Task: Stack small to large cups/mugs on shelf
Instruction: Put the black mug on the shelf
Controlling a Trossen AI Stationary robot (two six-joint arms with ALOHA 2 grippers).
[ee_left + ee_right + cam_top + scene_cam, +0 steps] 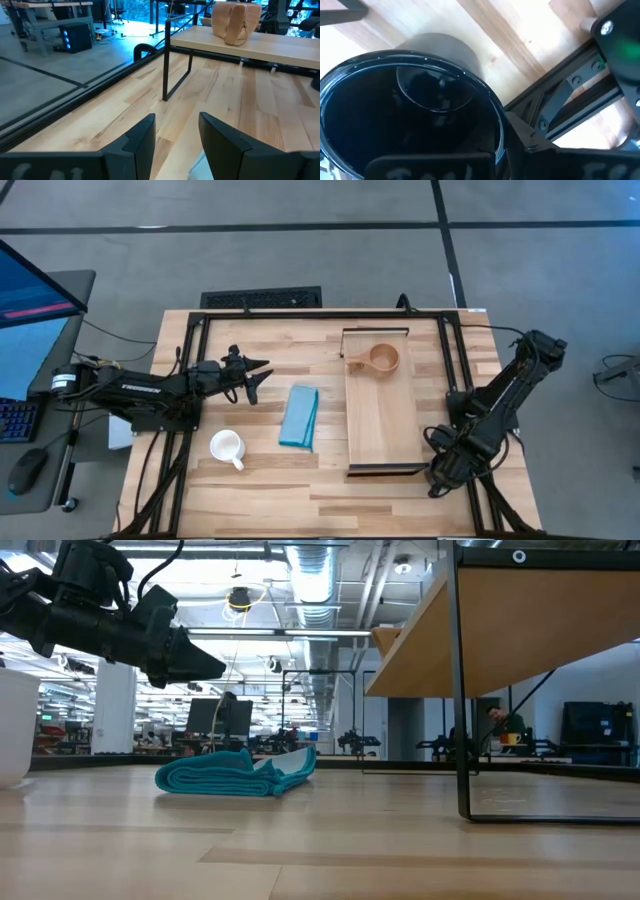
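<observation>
Three cups in play. Wooden cup [383, 359] sits on the shelf [380, 430] near its upper end in the high view, handle pointing left; the left wrist view shows it standing upright on the board. White mug [227, 446] is on the tabletop [260, 490] at lower left of center, handle toward lower right, well apart from the shelf. Dark navy mug [410, 120] fills the right wrist view, rim up, glossy inside. Right gripper [440, 475] is at lower right of the high view, just past the shelf's lower bracket; its fingers sit at the mug's rim, one inside and one outside, closed in on the wall. Left gripper [255, 375] hovers above the table at left of center, fingers [142, 145] parted with nothing between them. Folded teal cloth [299, 417] lies between white mug and shelf.
</observation>
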